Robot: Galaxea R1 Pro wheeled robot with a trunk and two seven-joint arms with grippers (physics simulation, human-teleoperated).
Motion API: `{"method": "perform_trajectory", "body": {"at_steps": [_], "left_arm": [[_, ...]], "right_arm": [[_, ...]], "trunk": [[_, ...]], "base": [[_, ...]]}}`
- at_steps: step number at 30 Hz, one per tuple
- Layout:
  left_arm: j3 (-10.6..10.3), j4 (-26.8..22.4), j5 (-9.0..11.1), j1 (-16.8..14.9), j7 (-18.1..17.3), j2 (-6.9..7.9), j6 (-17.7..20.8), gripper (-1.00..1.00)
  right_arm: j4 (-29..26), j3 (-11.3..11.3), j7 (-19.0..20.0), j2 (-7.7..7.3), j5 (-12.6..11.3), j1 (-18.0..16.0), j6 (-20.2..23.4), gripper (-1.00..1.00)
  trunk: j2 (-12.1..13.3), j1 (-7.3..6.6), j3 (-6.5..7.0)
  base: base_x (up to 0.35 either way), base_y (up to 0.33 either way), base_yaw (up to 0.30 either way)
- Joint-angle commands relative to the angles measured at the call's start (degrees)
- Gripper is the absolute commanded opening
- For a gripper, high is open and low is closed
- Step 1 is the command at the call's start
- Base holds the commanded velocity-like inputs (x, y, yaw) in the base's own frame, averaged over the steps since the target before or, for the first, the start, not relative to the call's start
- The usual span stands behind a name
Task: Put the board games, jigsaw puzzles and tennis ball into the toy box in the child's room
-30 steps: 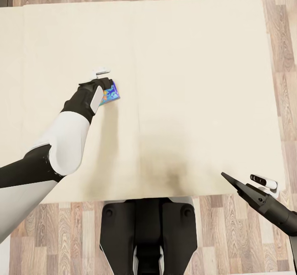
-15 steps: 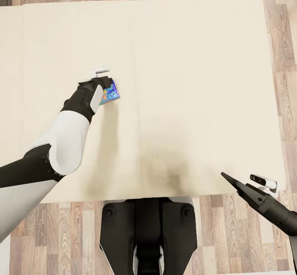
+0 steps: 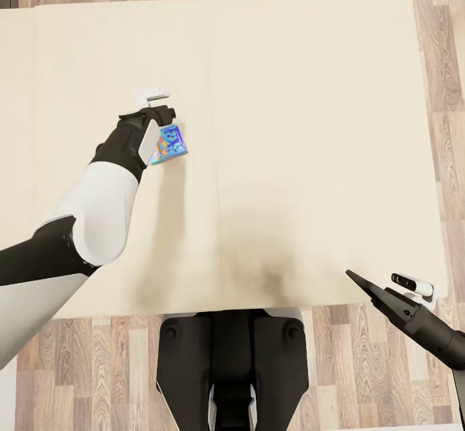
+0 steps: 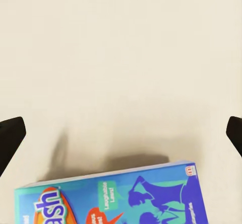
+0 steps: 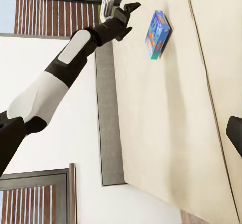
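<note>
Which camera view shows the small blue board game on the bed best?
The right wrist view shows the blue board game whole, lying on the bed beside the left gripper. In the head view the left arm covers part of it. The left wrist view is closest, with print readable, but cuts it off.

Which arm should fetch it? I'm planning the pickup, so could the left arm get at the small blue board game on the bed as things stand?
Probably yes. The left gripper hangs open right beside the board game, fingers wide at the wrist view's edges, and the bed around it is bare.
</note>
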Motion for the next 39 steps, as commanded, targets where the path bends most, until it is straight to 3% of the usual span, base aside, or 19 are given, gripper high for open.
{"method": "perform_trajectory", "body": {"at_steps": [1, 17, 39], "left_arm": [[0.35, -0.06, -0.6, -0.05, -0.09, -0.08, 0.29, 1.0], [0.37, 0.35, -0.75, -0.12, -0.17, -0.04, 0.26, 1.0], [0.38, 0.39, -0.68, -0.12, -0.18, -0.11, -0.7, 1.0]], "right_arm": [[-0.01, -0.02, 0.09, -0.01, -0.13, -0.01, 0.54, 1.0], [-0.01, 0.05, -0.17, 0.0, -0.13, -0.01, 0.54, 1.0], [-0.01, -0.12, -0.06, -0.05, -0.11, -0.01, 0.52, 1.0]], "trunk": [[-0.09, 0.04, -0.08], [-0.09, 0.04, -0.55], [-0.09, 0.04, -2.27]], "base": [[0.0, 0.0, 0.0], [0.0, 0.0, 0.0], [0.0, 0.0, 0.0]]}}
